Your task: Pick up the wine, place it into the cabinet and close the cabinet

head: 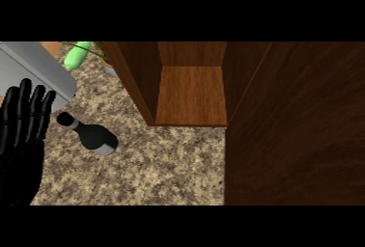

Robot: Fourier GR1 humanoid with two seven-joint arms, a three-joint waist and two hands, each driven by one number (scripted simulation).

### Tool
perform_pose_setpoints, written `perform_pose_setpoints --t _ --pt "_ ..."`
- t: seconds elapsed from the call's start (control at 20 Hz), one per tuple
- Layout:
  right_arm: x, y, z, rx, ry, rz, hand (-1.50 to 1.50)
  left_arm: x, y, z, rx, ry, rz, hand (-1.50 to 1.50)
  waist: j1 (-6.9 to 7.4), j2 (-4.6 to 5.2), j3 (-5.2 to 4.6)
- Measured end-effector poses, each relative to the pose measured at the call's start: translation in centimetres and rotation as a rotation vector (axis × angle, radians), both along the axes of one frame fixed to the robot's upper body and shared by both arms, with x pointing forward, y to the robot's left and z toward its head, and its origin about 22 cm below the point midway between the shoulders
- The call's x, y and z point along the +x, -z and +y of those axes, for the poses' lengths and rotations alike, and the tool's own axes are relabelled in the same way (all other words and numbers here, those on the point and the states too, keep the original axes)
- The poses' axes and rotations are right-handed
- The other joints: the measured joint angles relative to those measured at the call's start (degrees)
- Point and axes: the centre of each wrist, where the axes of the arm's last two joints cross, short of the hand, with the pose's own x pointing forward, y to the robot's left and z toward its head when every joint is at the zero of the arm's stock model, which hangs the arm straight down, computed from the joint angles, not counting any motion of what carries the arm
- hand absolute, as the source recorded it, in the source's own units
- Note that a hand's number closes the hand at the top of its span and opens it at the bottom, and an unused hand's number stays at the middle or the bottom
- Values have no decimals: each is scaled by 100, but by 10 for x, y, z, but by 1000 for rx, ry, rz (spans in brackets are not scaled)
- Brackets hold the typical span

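One hand shows, the left hand (pixel 25 113) at the view's left edge, fingers straight and up, holding nothing and at rest. Just right of it the wine bottle (pixel 91 135) stands untouched on the speckled table (pixel 164 169), well short of the cabinet (pixel 191 96), whose bare shelf faces out, ready to take it. The cabinet door (pixel 299 125) fills the right side, apparently swung open. The right hand is not in view. A green object (pixel 77 55) and a grey slab (pixel 39 67) at top left are cut off and unidentifiable.

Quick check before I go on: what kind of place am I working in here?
Most likely a kitchen: a speckled stone counter, an open wooden cabinet standing on it, and a dark wine bottle beside the open left hand.
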Motion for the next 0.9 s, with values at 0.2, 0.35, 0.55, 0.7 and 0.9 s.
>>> perform_pose_setpoints --t 0.2,0.35,0.55,0.7,0.9 --pt "-8 0 1 8 0 14 -150 -2 7 28 -8 11 1 -150 -48 33 -10" --pt "-28 3 1 8 -36 55 -150 -4 20 47 -60 31 35 -150 -83 33 -16" --pt "-46 -5 6 -1 -148 112 -150 -9 19 52 -190 66 107 -150 -84 34 -17" --pt "-57 -24 12 4 -184 129 -150 -16 -1 54 -230 76 128 -150 -70 37 -16" --pt "-63 -44 11 -9 -198 144 -150 -28 -17 54 -255 84 146 -150 -60 42 -16"
